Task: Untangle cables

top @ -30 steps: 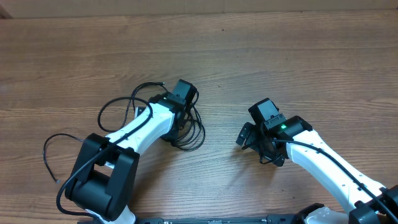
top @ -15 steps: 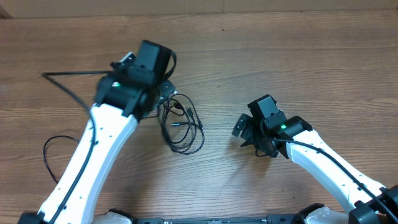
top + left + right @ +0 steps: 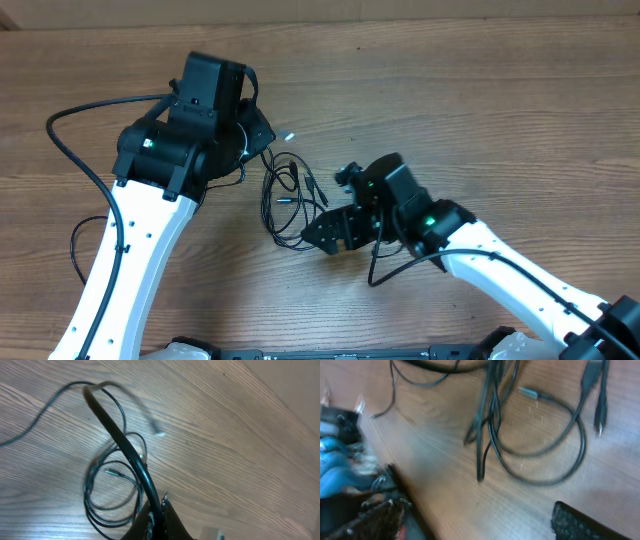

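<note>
Over tabletop (image 3: 500, 100), left tool (image 3: 159, 512) pinches cable (image 3: 122, 442), right tool (image 3: 335, 205) gapes.

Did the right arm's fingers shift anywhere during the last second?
Yes. The right fingers slid left across the table, ending beside the cables.

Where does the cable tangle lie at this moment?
Overhead view: the cable tangle lies mid-table, between the left arm and the open right pincer.

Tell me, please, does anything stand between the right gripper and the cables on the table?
Nothing visible does. In the right wrist view, only bare table lies between the open right gripper and the cables ahead of it.
</note>
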